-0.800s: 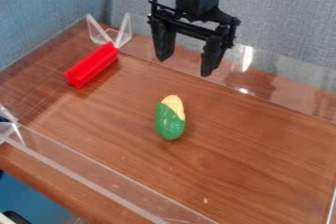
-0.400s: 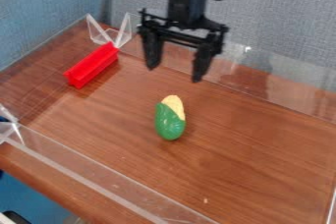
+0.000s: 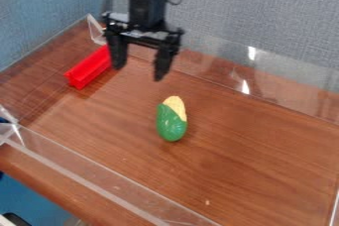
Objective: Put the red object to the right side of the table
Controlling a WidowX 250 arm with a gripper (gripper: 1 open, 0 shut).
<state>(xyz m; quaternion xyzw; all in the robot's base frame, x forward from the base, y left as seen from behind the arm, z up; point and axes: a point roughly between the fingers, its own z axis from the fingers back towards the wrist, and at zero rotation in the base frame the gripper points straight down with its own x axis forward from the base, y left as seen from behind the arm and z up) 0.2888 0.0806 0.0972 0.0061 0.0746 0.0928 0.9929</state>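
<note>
A green-and-yellow toy corn (image 3: 172,120) lay on the wood surface, below and slightly right of the fingers, well apart from them. A blue-grey fabric wall (image 3: 265,12) stood behind the fingers.

No text, label, brand, number or sign can be read anywhere in this view.

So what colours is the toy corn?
The toy corn is green with a yellow top part, seen best in the only camera view.
</note>
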